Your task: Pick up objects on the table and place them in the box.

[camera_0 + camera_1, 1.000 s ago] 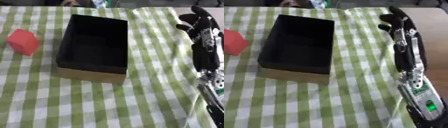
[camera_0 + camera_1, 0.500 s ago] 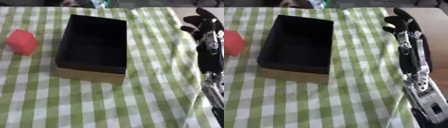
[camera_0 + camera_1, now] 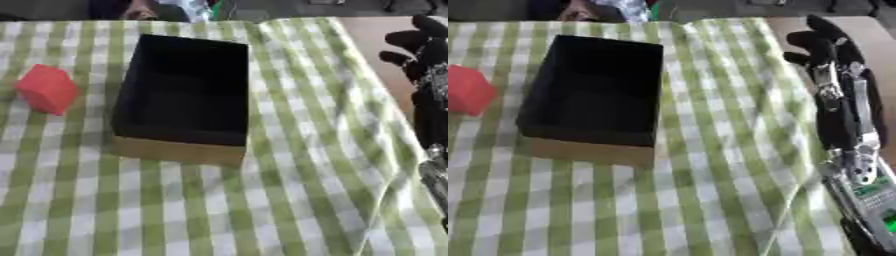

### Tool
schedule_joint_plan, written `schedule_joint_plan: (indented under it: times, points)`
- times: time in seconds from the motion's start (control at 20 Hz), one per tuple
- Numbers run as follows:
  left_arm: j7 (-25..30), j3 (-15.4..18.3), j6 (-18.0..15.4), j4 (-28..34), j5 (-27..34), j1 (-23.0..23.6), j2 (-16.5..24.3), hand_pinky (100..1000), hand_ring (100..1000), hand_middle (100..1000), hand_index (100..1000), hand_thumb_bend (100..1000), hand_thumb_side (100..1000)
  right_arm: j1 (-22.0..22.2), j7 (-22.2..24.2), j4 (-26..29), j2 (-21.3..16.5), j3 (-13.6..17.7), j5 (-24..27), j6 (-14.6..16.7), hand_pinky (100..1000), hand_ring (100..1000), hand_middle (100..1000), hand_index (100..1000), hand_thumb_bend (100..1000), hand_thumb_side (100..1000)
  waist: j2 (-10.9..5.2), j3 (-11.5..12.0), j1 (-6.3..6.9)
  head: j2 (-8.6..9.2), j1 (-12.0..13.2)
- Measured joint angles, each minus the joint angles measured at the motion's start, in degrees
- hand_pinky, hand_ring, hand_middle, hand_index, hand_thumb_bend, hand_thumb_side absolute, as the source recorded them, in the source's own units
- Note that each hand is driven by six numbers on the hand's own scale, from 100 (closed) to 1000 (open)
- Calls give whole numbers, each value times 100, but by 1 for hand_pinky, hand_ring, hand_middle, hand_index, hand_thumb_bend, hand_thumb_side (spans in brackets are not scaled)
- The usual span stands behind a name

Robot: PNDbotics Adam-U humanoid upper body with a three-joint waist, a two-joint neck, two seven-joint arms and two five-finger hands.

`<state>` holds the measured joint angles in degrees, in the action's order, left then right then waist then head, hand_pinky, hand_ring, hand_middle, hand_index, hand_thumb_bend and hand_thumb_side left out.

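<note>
A: So, nearest us there's only the green-and-white checked tablecloth (image 3: pixel 175 210), rumpled toward the right edge. What's the risk from here?

B: Distance, mostly. The right hand (image 3: pixel 833 55) hangs at the table's right side, fingers straight and holding nothing, while the red block (image 3: pixel 48 90) lies on the far side of the cardboard box (image 3: pixel 184 95), to its left and apart from it. I'd judge a reach across could clip the box wall and push it along the cloth.

A: And the left hand?

B: It shows in neither view.

A: Anything in the box?

B: Its black interior looks empty, though the shadow could hide something small.

A: The cloth itself?

B: Soft and wrinkled; I'd guess it could bunch under a sliding box or block. Bare brown tabletop (image 3: pixel 868 30) shows beyond its right edge.

A: Farther back?

B: Something shiny and something green at the far edge, too indistinct to name.
</note>
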<state>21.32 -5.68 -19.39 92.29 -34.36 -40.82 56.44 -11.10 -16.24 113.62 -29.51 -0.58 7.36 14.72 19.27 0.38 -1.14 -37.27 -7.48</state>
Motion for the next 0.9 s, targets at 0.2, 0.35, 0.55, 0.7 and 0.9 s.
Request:
schedule_joint_plan:
  times: [0.2,0.35,0.55,0.7,0.9]
  points:
    - [413,-137,-163,-443,-103,-323,2,728,864,911,1000,870,649,0,10,0,-4,-16,-6,4,770,832,695,885,100,758,0,-7,30,0,44]
    - [699,-222,-270,-779,-196,-601,-47,729,866,922,1000,890,641,-1,20,0,-9,-19,-25,5,770,832,695,885,100,758,0,-7,33,0,96]
    - [940,-342,-406,-1160,-341,-905,-222,728,872,939,1000,919,615,-13,31,0,-18,-44,-28,4,771,832,695,885,100,756,1,-5,43,2,189]
    - [1081,-436,-508,-1427,-513,-1091,-357,725,873,942,1000,920,607,-50,54,0,-18,-57,-28,-11,771,832,695,885,100,754,5,-3,63,11,236]
    - [1195,-534,-618,-1741,-754,-1296,-547,729,872,933,1000,906,605,-74,75,0,-18,-87,-28,-28,772,832,694,885,100,753,6,-11,64,26,277]
